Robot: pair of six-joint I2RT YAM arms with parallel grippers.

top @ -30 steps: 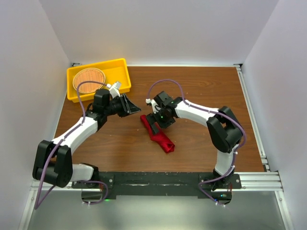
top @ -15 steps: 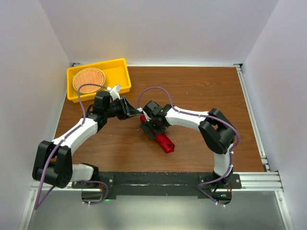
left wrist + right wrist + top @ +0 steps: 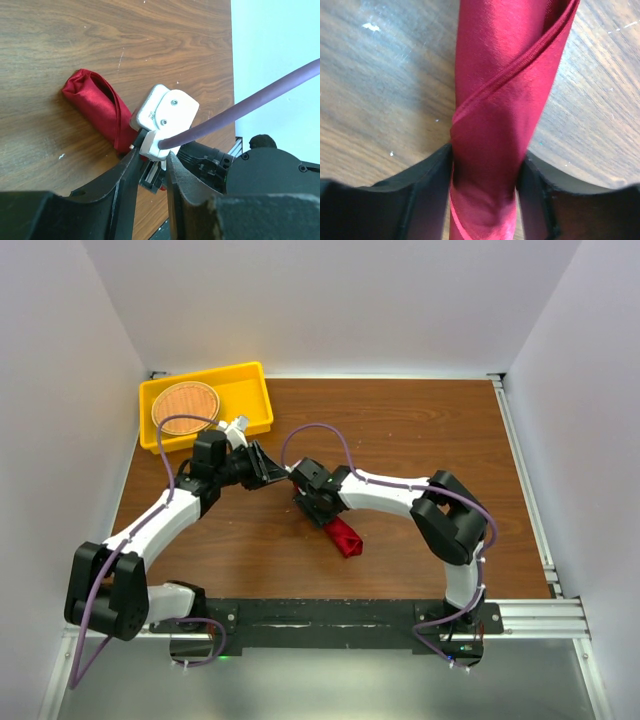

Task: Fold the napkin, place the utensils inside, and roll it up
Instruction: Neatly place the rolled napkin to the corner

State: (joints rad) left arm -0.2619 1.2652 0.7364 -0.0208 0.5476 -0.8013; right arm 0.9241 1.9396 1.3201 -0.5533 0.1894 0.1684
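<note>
The red napkin [image 3: 345, 537] lies rolled into a tight tube on the wooden table, slanting from upper left to lower right. It also shows in the left wrist view [image 3: 95, 107] and the right wrist view [image 3: 505, 100]. My right gripper [image 3: 312, 502] covers the roll's upper left end, and in its own view [image 3: 487, 160] both fingers press the roll's sides. My left gripper [image 3: 272, 468] hovers just left of the right wrist, open and empty [image 3: 151, 152]. The gold fork is not in view.
A yellow bin [image 3: 250, 375] at the back left holds the round woven mat [image 3: 185, 403]. The right arm's white wrist block and purple cable [image 3: 167, 112] sit right in front of the left fingers. The black rail runs along the near edge.
My right gripper has turned and dropped slightly over the roll, still covering its upper end. My left gripper has stayed close beside it, shifting slightly.
</note>
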